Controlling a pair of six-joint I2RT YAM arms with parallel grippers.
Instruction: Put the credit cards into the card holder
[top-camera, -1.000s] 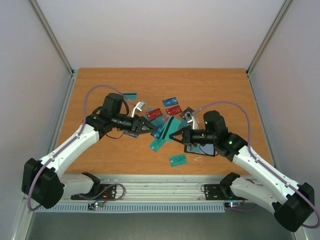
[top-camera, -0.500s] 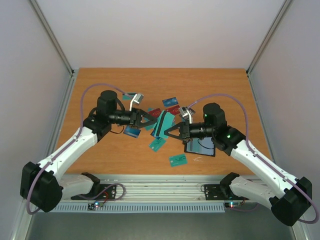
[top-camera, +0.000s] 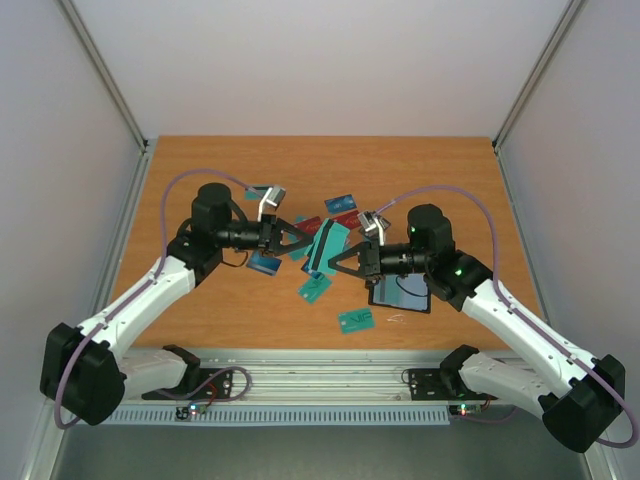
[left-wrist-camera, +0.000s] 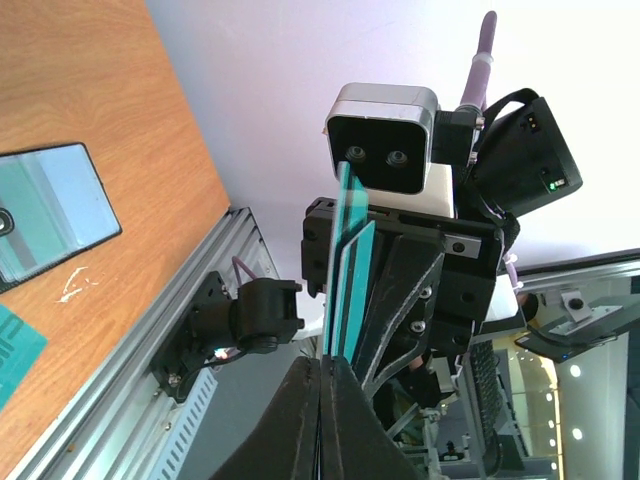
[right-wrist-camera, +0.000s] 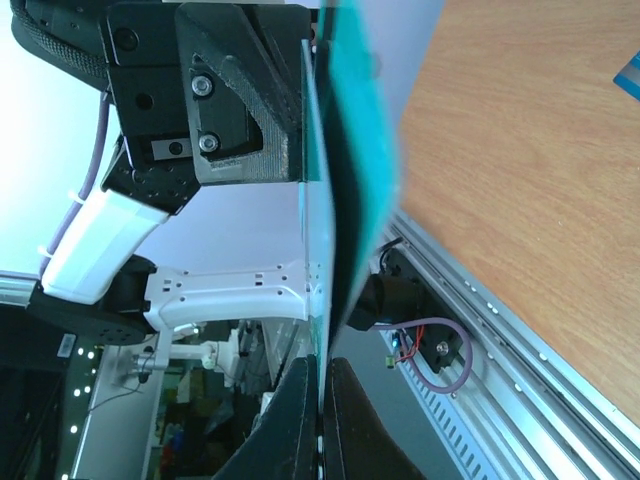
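My left gripper and right gripper face each other above the table's middle, both shut on a small stack of teal credit cards held on edge between them. In the left wrist view the jaws pinch the cards edge-on. In the right wrist view the jaws pinch a teal card. The black card holder lies open on the table under my right arm; it also shows in the left wrist view. Several loose cards lie around: teal, teal, blue, red.
More cards lie behind the grippers: a blue one and a teal one. White walls stand at the back and both sides. A metal rail runs along the near edge.
Both grippers have risen from the table and moved back a little, bringing the teal cards up between them. Over the last half second almost nothing moved.
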